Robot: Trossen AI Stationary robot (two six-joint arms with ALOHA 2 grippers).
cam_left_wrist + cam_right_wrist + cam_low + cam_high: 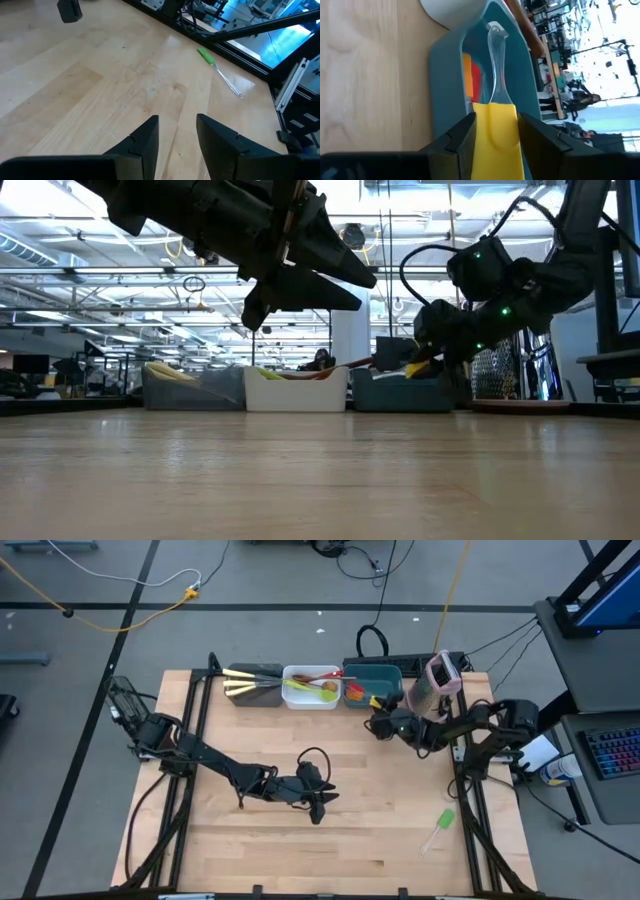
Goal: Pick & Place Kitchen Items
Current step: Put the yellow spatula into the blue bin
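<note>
The right end effector (495,132) is clamped on the yellow head of a clear-handled spatula (496,100), held over the near rim of the teal tub (373,677) at roughly 1 o'clock on the table (300,850); the head's lower part is cut off by the wrist view's edge, and the clear handle tip reaches toward the tub's far wall. Orange and red spatula heads (471,80) lie inside that tub, in view beside the held piece. The left end effector (177,140) hangs above bare wood near the table's centre, fingers apart and holding nothing. A green-headed spatula (440,826) lies alone on the table at about 4 o'clock, near the edge; its clear handle is hard to make out in the high view. The white tub (311,688) at 12 o'clock holds red, green and wooden spoons (315,683), overlapping so that a count is not possible. The dark tub (253,683) beside it holds cream-handled utensils (243,682).
</note>
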